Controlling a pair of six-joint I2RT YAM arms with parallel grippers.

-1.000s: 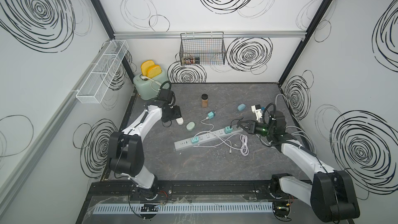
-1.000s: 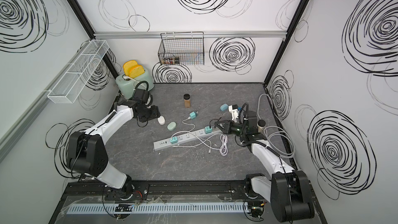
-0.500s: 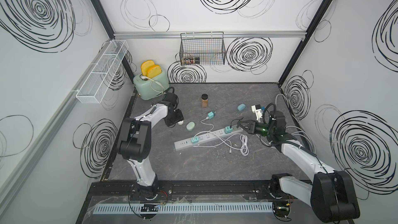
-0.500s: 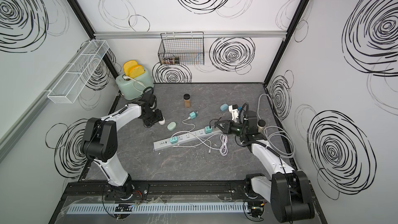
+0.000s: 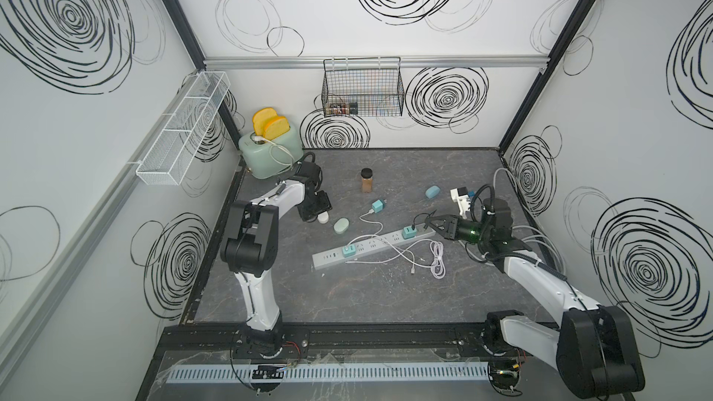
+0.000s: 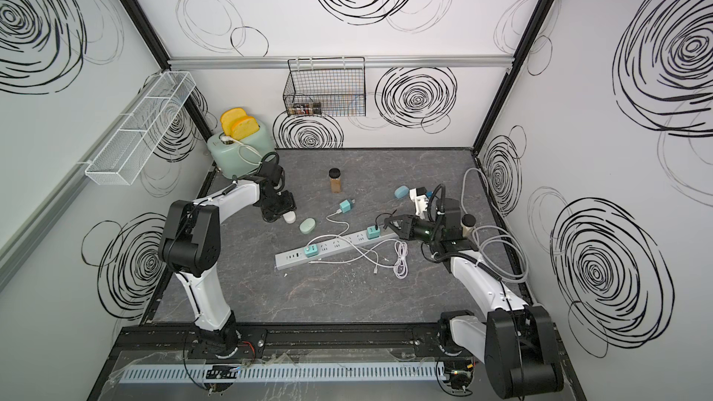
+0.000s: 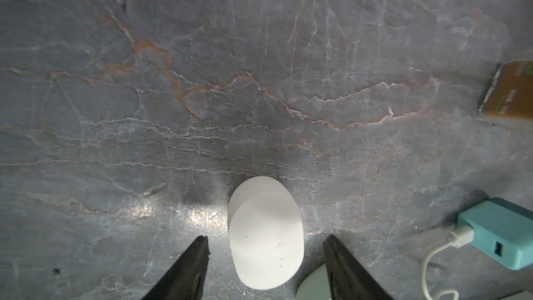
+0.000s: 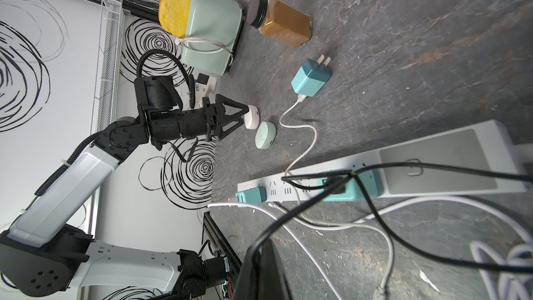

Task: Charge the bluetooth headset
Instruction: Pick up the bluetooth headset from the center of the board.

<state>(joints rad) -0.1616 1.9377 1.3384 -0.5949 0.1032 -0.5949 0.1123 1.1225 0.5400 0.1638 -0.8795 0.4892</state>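
The bluetooth headset's white oval case [image 7: 265, 235] lies on the dark stone table, left of centre in both top views [image 5: 323, 218] [image 6: 289, 219]. My left gripper [image 7: 266, 240] stands open over it, one black finger on each side with a gap to the case; it also shows in a top view [image 5: 318, 211]. My right gripper [image 5: 426, 221] [image 8: 261, 245] is shut on a black cable [image 8: 403, 165]. That cable runs to a teal charger [image 5: 408, 231] plugged into the white power strip [image 5: 370, 246].
A mint-green case [image 5: 341, 225] lies right beside the white one, close to a left finger. Around are a loose teal charger [image 5: 378, 207], a spice jar [image 5: 367, 181], a blue case [image 5: 433, 191], a toaster [image 5: 270, 148] and tangled white cables [image 5: 424, 260].
My left arm has swung its elbow inward and the open gripper has settled over the white case. The right arm and its black cable have not moved.
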